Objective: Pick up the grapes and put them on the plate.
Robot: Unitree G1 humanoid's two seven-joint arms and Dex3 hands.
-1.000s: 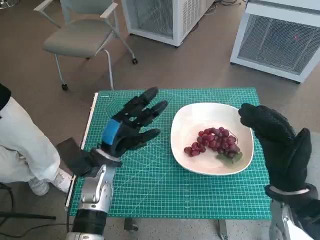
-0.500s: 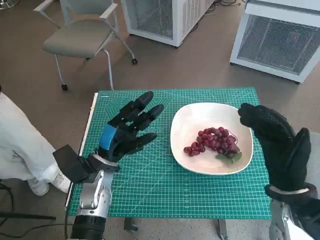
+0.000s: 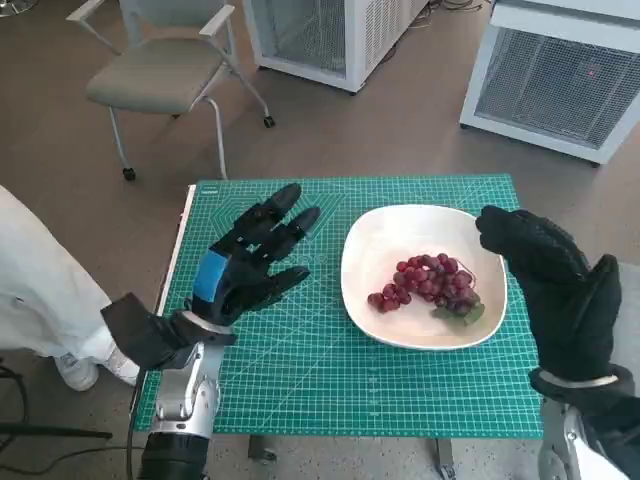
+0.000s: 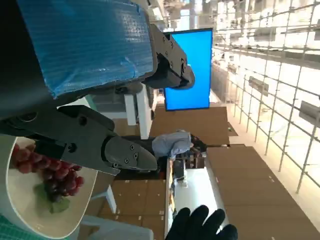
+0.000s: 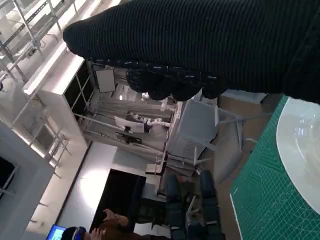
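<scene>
resting on the plate (image 3: 380,240), the grapes (image 3: 430,285) lie between the left hand (image 3: 245,265), fingers spread, and the right hand (image 3: 550,285), fingers unclear.

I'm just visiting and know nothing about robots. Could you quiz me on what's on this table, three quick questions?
1. True or false: the grapes lie on the plate.
2. What does the left robot hand hold? A) grapes B) nothing C) the plate
3. Fill in: the plate sits on a ____ mat.

Key: 1 true. 2 B; its fingers are spread above the mat. 3 green.
</scene>
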